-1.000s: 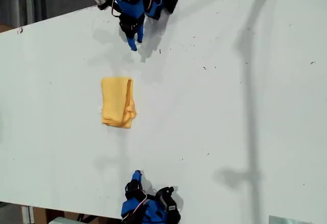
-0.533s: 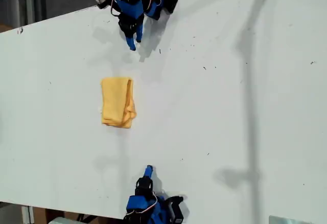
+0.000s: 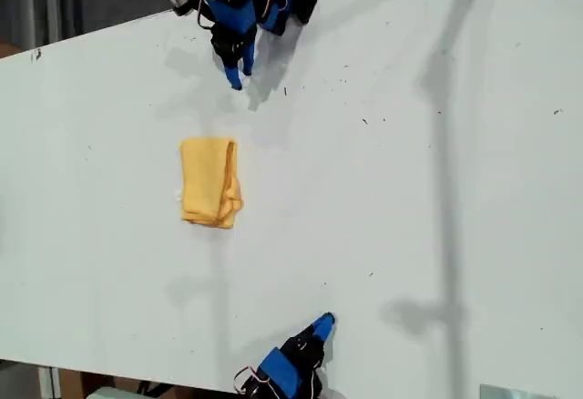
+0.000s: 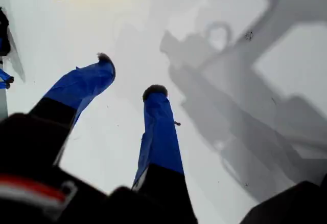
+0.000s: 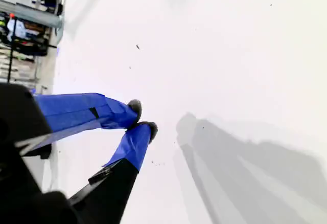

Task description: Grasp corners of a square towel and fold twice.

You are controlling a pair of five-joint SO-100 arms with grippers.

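Towel: the square towel (image 3: 210,183) lay folded small on the white tabletop (image 3: 410,189).
First tool: my first gripper (image 4: 130,74) was open wide, held nothing, and was well apart from the towel.
Second tool: my second gripper (image 5: 142,116) had its tips almost touching and held nothing, with no towel by it.
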